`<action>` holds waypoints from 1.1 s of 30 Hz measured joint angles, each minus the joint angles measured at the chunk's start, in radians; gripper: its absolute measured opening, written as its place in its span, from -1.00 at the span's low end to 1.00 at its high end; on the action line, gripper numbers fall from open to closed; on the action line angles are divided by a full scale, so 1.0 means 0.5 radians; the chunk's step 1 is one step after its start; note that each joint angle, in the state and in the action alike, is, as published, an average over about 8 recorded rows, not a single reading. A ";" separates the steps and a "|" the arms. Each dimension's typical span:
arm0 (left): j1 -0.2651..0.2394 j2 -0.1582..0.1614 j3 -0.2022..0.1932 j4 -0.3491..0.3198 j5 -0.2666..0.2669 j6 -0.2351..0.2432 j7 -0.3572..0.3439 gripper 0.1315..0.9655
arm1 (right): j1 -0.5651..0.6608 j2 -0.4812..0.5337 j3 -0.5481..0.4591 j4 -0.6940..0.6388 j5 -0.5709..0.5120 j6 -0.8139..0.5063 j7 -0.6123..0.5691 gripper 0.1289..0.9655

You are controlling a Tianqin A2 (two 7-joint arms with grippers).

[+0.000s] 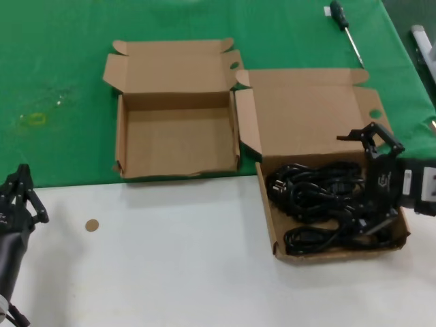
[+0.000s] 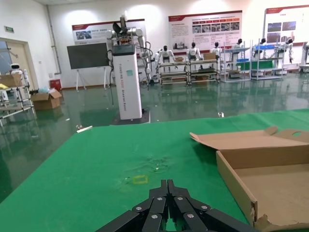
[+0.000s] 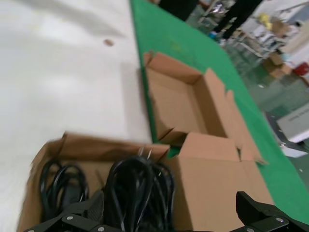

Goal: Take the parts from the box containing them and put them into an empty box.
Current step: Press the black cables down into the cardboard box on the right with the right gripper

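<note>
The right gripper (image 1: 364,178) hangs over the right side of the larger cardboard box (image 1: 267,204), still above the black power cords (image 1: 315,197) that fill its tray. Its fingers are spread wide; in the right wrist view one bundle of loops (image 3: 137,193) sits in the gap between the two fingers, with nothing yet pinched. The empty box (image 1: 121,139) lies to the left and a little farther away on the green cloth (image 1: 61,82), lid folded back and tray bare.

The main risk is tangling. The cords lie heaped and overlapping, so a closing grip may catch loops from more than one bundle, or only a single strand. Lifted that way, a neighbouring cord could drag out and drop on the white tabletop (image 1: 170,252). A snagged plug could also tug the light cardboard tray along or tip it, since it sits near the table's front edge. A shallow pinch on slick cable may slip partway through the carry.

The left gripper (image 1: 17,197) waits at the near left over the white surface, its fingers closed together, well apart from both boxes. A screwdriver (image 1: 344,27) lies far right on the cloth, clear of the path.
</note>
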 joint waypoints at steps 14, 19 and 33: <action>0.000 0.000 0.000 0.000 0.000 0.000 0.000 -0.95 | 0.212 -0.031 -0.088 -0.283 -0.120 -0.191 -0.339 0.99; 0.000 0.000 0.000 0.000 0.000 0.000 0.000 -0.95 | 0.249 -0.058 -0.097 -0.353 -0.144 -0.201 -0.423 0.96; 0.000 0.000 0.000 0.000 0.000 0.000 0.000 -0.95 | 0.265 -0.119 -0.105 -0.403 -0.163 -0.193 -0.458 0.71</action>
